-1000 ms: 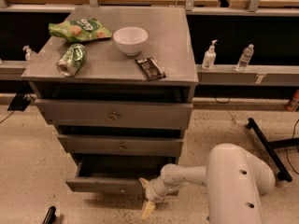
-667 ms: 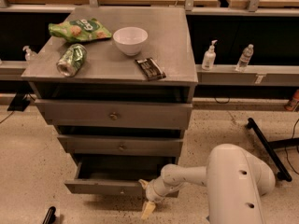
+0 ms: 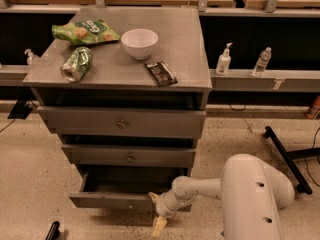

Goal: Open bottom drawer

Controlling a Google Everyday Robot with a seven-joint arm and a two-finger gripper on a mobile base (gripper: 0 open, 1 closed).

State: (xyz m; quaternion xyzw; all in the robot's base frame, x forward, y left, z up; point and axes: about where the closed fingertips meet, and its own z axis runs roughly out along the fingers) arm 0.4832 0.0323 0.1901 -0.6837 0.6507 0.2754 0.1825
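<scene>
Bottom drawer of the grey cabinet stands partly pulled out, interior exposed. Gripper sits low at the drawer front, right of its knob; fingers spread, released, grasping nothing.

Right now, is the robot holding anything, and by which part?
No, it is holding nothing. The gripper sits against the right end of the front of the open bottom drawer, but no actual hold on it is visible.
</scene>
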